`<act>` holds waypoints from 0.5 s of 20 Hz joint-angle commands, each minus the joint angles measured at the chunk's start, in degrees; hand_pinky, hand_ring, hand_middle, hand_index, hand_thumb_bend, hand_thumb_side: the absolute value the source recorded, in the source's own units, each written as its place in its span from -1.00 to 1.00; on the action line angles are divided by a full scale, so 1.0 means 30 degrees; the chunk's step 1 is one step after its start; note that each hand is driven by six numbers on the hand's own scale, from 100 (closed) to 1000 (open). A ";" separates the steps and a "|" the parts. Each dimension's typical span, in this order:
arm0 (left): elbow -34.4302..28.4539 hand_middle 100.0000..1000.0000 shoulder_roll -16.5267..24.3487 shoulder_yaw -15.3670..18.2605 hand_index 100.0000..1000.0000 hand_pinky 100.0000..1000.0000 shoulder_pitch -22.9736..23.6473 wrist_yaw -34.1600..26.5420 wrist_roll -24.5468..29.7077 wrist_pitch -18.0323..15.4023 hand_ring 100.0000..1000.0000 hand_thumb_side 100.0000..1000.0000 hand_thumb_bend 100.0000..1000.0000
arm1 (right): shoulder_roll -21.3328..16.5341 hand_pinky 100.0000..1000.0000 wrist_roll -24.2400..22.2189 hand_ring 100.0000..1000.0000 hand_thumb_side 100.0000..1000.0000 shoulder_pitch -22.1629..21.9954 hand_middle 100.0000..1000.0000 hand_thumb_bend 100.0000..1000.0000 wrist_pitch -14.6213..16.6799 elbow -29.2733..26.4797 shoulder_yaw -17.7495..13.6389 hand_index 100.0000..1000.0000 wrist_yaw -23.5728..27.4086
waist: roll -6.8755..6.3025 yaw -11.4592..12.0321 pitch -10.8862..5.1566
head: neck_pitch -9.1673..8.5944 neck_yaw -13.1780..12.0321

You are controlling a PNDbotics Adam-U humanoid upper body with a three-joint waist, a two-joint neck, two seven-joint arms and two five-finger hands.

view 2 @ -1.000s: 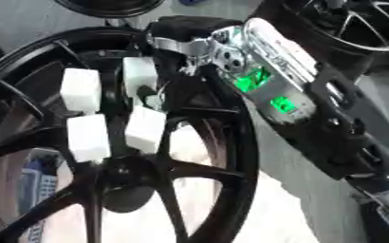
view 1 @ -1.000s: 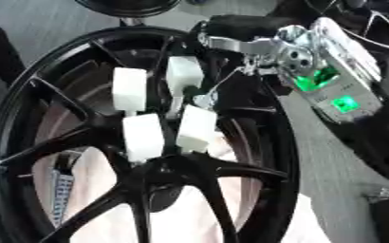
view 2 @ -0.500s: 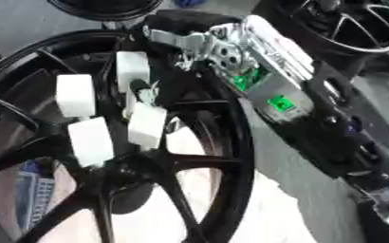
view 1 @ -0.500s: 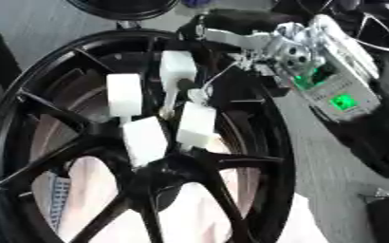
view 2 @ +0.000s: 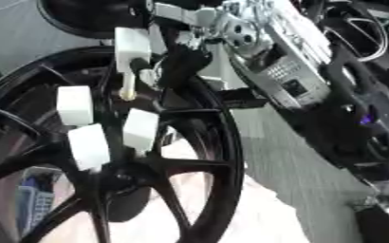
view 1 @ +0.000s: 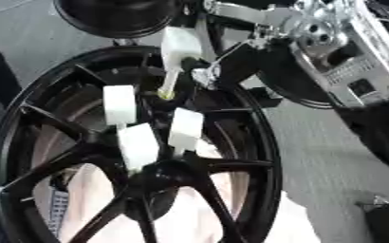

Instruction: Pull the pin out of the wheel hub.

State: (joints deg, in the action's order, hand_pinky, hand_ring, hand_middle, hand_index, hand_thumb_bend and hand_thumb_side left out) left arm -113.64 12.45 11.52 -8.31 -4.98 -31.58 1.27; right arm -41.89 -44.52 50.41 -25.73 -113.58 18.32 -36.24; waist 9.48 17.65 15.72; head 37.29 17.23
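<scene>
Right hand (view 1: 231,57) apparently pinching one pin (view 1: 180,50); three pins in wheel hub (view 1: 256,142)

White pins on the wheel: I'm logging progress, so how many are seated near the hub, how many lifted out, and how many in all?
Seated pins: 3, at and, by the hub
Lifted pin, stem showing, at the right hand: 1
Total: 4
</scene>
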 commanded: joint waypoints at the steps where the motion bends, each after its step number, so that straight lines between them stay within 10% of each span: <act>1: -0.0316 0.26 0.0072 0.0069 0.50 0.56 -0.0006 -0.0089 0.0094 -0.0009 0.04 -0.17 -0.89 | -0.0780 0.26 -0.0338 -0.20 -0.60 0.0419 -0.42 -1.00 -0.0128 -0.0336 -0.0631 -0.17 -0.0087 | -0.0306 -0.0035 -0.0491 | -0.0319 0.0145; 10: -0.0316 0.26 0.0025 0.0185 0.50 0.56 0.0012 -0.0116 -0.0002 -0.0090 0.04 -0.18 -0.88 | -0.2329 -0.24 0.2519 -0.27 -0.88 -0.0953 -0.46 -1.00 -0.2093 -0.0331 -0.3557 -0.20 0.0788 | -0.0420 -0.0348 -0.0817 | -0.0212 -0.0526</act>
State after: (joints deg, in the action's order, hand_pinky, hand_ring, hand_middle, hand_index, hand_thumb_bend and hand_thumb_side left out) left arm -113.64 12.00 11.58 -8.05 -5.06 -31.60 1.25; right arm -46.04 -37.87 46.88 -30.39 -113.70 9.93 -34.65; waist 8.88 16.54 14.37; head 36.72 16.10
